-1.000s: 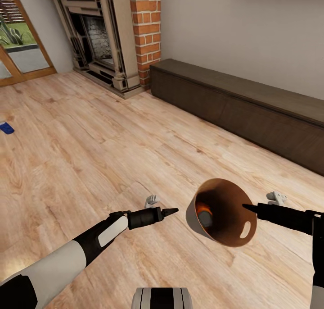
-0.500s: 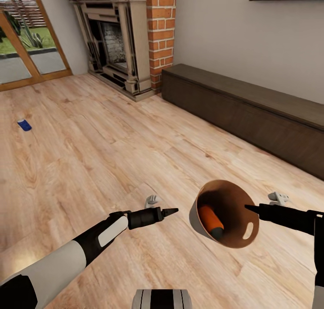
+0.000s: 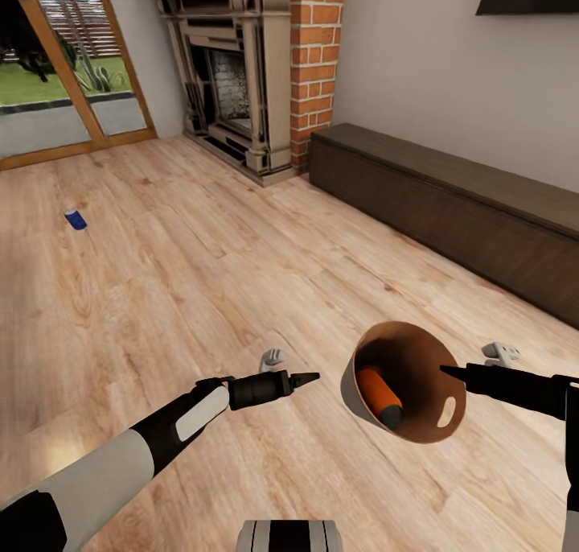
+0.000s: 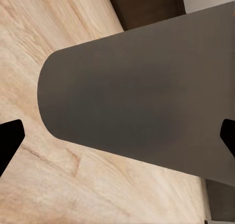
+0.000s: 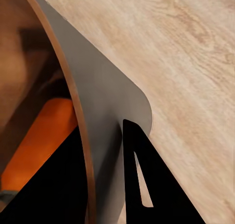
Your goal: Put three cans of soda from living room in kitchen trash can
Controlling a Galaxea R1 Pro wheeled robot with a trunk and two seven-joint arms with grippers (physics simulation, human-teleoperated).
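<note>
No writing, label, brand or number can be read anywhere. The orange can (image 3: 378, 393) lying inside the bin (image 3: 354, 375) shows a plain side with no print. The blue can (image 3: 75, 219) far off on the floor (image 3: 201, 278) is perhaps too small to show any lettering.

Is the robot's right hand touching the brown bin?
Touching. In the right wrist view, the right gripper has its jaws clamped on the trash can's rim, one inside, one outside.
</note>
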